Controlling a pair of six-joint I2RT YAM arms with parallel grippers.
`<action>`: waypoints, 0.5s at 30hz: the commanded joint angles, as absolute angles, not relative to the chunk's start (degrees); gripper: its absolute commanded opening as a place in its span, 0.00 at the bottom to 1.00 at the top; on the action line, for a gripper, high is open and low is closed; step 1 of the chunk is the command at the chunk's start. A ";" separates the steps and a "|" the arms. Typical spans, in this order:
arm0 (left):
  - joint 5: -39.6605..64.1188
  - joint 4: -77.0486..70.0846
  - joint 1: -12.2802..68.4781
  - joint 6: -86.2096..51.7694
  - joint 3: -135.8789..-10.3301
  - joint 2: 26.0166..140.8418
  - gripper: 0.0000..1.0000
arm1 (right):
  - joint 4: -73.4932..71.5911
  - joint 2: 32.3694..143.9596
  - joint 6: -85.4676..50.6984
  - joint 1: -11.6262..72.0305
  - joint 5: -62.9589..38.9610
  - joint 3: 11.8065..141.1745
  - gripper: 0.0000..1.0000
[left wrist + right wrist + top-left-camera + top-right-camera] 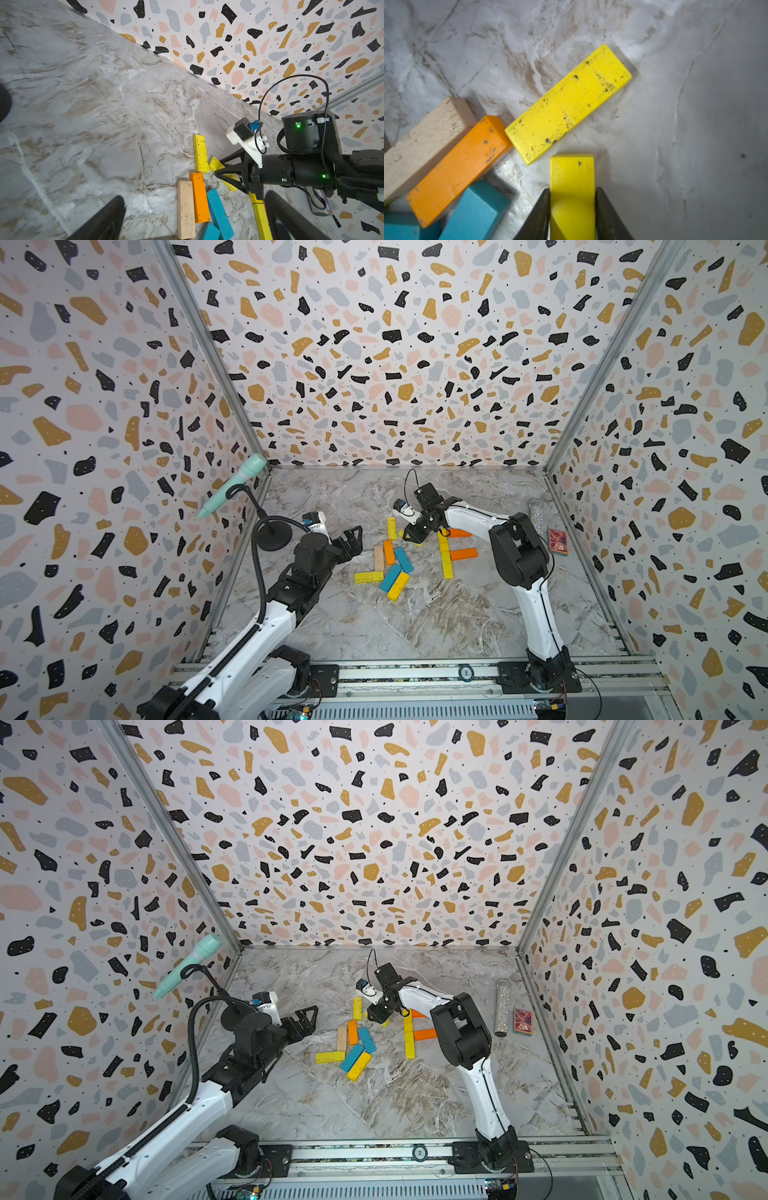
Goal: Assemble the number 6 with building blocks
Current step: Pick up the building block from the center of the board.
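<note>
building blocks (392,572), flat painted wooden planks in yellow, teal, orange and one pale, lie heaped mid-table on the grey marble-patterned tabletop (415,635), whose near half is bare and gives room to work. the planks overlap and touch, so pulling one out may drag its neighbours. just right of the heap the started number 6 (446,568) shows a yellow two-plank spine with two orange bars jutting right, its loop not yet closed. the left gripper (357,537) hangs beside the heap, fingers spread wide and empty, likely out of the way on purpose. farther back the right gripper (572,190) pinches a short yellow wooden plank (572,170) across its narrow sides, apparently to carry it to the digit. the plank's tip sits just beside a flat speckled yellow plank (569,104). beyond is open marble up to the terrazzo-patterned back wall (395,364).
</note>
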State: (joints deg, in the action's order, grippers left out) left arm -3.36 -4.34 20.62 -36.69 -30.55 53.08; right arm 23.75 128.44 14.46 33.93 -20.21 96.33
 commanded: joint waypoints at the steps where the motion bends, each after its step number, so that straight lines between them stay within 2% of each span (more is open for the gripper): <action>1: 0.47 -8.80 20.22 -34.91 -33.23 54.75 0.99 | 24.04 123.77 8.37 33.96 -21.45 93.86 0.28; 8: 3.06 -11.53 20.63 -33.74 -35.40 58.67 1.00 | 21.54 116.17 1.59 33.14 -20.23 89.21 0.25; 15: 1.33 -18.83 27.32 -33.00 -37.12 67.21 0.99 | 17.46 97.02 -6.11 26.69 -17.96 69.64 0.22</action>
